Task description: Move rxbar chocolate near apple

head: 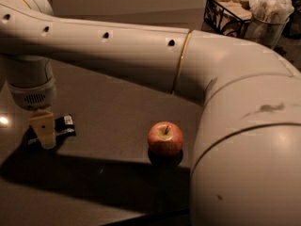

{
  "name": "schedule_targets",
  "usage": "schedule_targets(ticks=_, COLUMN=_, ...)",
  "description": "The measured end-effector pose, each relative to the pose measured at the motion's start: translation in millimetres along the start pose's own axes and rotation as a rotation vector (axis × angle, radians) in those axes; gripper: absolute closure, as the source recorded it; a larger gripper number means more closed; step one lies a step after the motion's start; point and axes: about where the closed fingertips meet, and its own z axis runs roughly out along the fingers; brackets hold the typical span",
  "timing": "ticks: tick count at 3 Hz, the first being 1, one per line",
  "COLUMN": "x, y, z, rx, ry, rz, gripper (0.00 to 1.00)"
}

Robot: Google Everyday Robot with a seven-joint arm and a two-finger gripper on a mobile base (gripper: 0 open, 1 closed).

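Now | 1 claw (pixel 47 138) low at 1 rxbar chocolate (pixel 63 126), grip: cannot tell | 1 apple (pixel 165 138) well apart

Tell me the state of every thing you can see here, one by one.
rxbar chocolate: flat on the table, partly hidden behind the tool, not yet near the apple.
apple: upright, stem up, untouched, to the right of the bar.
tool: low at the table's left side, right at the rxbar chocolate.
cup: upright, stuffed with white paper.
basket: upright beside the cup, far right.
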Motion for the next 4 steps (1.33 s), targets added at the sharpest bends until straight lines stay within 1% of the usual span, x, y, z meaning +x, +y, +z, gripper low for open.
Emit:
schedule_targets(ticks=1, x=0.6, y=0.3, z=-3.7, rx=0.002, ry=0.002, rz=0.004, gripper=0.64)
schedule_targets(ticks=2, x=0.0, y=0.1, z=-8.2, rx=0.003, ry=0.002, rz=0.005, gripper=0.88)
schedule_targets(ticks=3, x=28.6, y=1.4, z=-33.8, rx=0.052, ry=0.035, rz=0.092, gripper=1.0)
schedule_targets(ticks=4, x=66.8, y=5.5, z=-62.1, rx=0.109, ry=0.057, rz=0.212, gripper=1.0)
